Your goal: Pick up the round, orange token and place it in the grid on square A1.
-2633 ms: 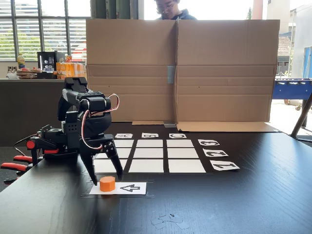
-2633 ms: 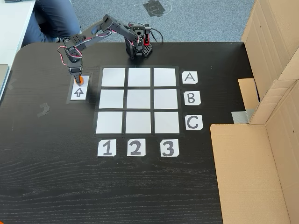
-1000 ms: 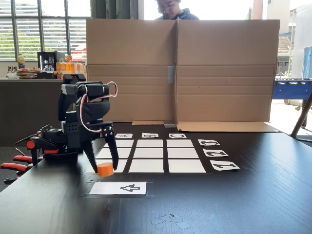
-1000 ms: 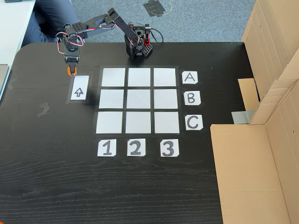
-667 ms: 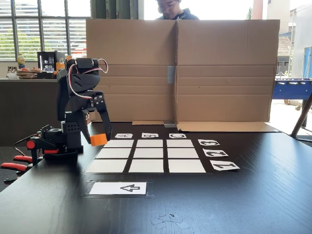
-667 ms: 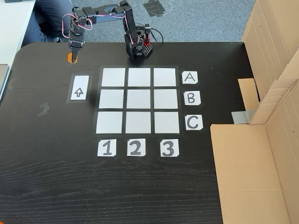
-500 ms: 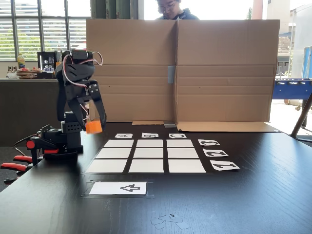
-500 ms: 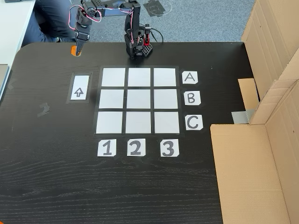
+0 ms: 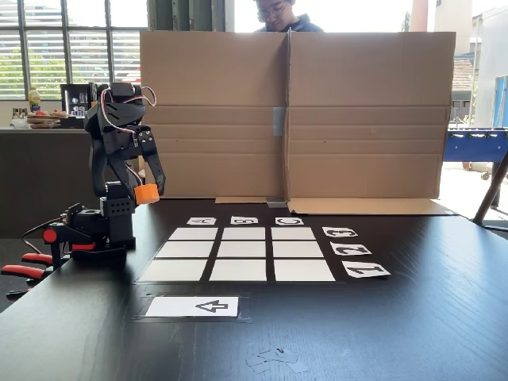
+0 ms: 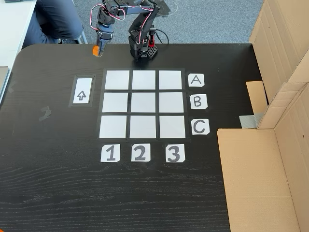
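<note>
Since the frame 0.5 s earlier, the arm had folded further back toward its base and swung toward the grid side, carrying the round, orange token (image 9: 146,194) higher above the table; 2.6 s earlier that token had sat on the white arrow card (image 9: 193,306), which now lay bare. In both fixed views the arm stood tucked close over its base, the upper links doubled back and the gripper (image 9: 149,191) pointing down. The gripper's 2 fingers were closed on the token, which sat pinched at their tips, well clear of the black table (image 10: 58,183). Seen from above, the token (image 10: 96,50) hung near the table's far edge, just beside the arm's base and beyond the corner of the grid (image 10: 143,104). Square A1 (image 10: 117,79), the cell nearest the token, lay uncovered, as did the other 8 cells. A cardboard screen (image 9: 294,111) stood behind the grid, with a person behind it.
</note>
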Available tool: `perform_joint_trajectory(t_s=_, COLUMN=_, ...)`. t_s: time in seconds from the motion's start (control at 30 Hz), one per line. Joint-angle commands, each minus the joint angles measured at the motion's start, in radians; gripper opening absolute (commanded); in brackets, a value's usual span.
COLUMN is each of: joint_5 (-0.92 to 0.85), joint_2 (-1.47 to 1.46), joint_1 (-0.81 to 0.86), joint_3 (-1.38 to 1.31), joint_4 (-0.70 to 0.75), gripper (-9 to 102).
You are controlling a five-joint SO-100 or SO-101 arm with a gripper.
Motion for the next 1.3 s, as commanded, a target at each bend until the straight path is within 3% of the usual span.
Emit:
perform_joint_trajectory(t_s=0.0, joint_5=-0.015, joint_2=0.058, joint_1=-0.029, joint_3=0.061, joint_4=-0.003, gripper=11)
perform_joint_trajectory(t_s=0.47, joint_5=-0.020, joint_2=-0.008, joint_1=-0.158, joint_3=0.293, joint_4=-0.028, gripper=11)
perform_joint_trajectory(t_s=1.27, joint_5=-0.020, joint_2=-0.296, joint_1=-0.230, joint_3=0.333, joint_4=-0.284, gripper=11)
